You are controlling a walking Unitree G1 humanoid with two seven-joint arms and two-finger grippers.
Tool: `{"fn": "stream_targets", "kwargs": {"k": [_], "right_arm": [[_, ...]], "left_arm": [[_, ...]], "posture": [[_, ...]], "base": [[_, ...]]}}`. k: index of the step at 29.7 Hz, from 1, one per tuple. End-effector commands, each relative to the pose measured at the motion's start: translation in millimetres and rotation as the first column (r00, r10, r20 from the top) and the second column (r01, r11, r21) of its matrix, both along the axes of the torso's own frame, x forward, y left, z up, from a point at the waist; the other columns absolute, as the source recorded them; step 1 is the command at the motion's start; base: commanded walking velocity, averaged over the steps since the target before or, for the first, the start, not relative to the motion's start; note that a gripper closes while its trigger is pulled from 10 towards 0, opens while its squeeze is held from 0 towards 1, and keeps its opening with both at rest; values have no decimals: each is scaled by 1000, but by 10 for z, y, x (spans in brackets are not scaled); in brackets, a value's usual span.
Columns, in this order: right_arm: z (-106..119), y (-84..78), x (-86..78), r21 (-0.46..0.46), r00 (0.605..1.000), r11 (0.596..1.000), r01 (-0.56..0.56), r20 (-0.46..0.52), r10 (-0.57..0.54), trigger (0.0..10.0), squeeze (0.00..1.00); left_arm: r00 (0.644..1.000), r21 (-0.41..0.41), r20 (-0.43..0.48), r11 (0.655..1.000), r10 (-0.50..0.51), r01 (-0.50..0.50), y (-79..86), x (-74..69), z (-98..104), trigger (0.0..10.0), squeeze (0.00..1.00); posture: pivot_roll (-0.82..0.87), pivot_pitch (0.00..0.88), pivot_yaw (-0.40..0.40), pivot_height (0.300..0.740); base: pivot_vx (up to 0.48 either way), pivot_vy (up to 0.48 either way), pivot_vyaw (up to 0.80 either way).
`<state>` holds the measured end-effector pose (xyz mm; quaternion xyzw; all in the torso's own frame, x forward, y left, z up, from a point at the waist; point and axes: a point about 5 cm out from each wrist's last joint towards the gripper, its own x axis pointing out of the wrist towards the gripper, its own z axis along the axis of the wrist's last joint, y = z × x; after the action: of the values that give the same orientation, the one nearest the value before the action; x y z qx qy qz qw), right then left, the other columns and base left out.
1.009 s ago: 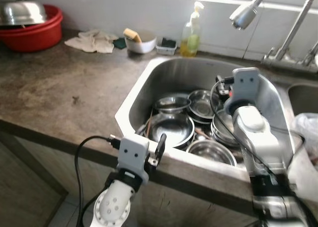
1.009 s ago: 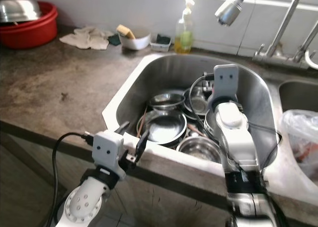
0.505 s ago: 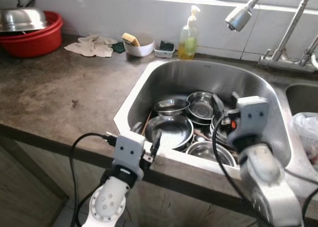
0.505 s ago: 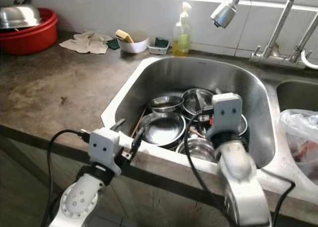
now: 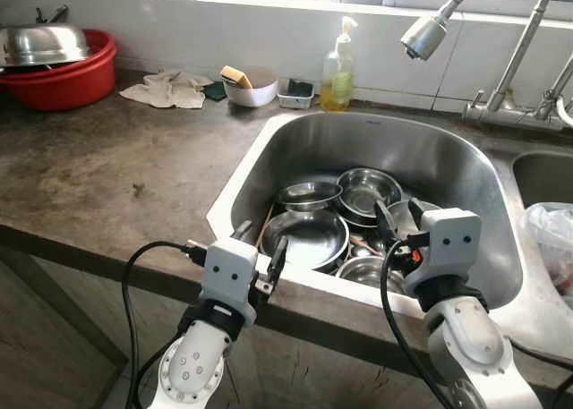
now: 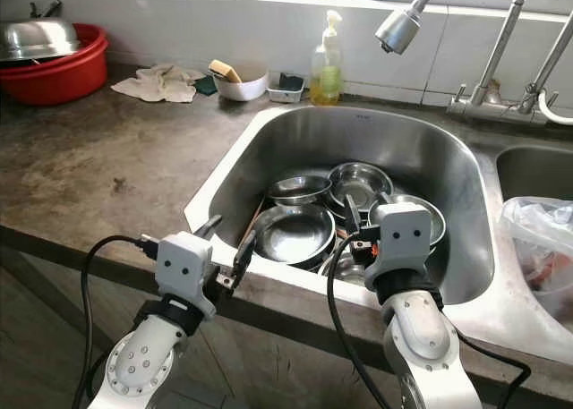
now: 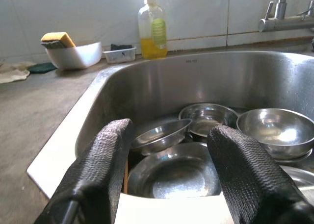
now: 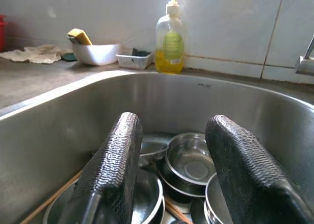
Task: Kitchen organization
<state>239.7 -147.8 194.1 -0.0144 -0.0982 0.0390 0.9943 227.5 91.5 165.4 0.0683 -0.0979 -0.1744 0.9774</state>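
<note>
A mottled brown stone counter (image 5: 98, 172) runs under a white tiled wall (image 5: 224, 33). Its stainless steel sink (image 5: 430, 149) holds stacked steel bowls (image 5: 309, 234). Left gripper (image 5: 258, 251) and right gripper (image 5: 398, 217), both spread wide and empty, hover at the sink's near rim.

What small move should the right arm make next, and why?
Probably draw the right pincer back toward the front rim, away from the steel bowls. It is open, holds nothing, and hovers over the stacked dishes; the left pincer waits at the front rim.
</note>
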Motion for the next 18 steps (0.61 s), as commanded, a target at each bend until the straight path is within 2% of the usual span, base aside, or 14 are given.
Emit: {"fn": "stream_targets", "kwargs": {"k": [1,18], "right_arm": [[24,17,-24,4,1000,1000,-2,7,2,10000,0],[45,46,12,7,1000,1000,-13,11,13,10000,0]], "left_arm": [[1000,-4,-9,1000,2,-2,-2,-23,-18,10000,0],[1000,-3,-8,1000,-1,1,-5,-24,-26,10000,0]], "posture": [[149,81,-25,740],[150,69,-29,740]], "base": [[-296,0,0],[-300,0,0]]}}
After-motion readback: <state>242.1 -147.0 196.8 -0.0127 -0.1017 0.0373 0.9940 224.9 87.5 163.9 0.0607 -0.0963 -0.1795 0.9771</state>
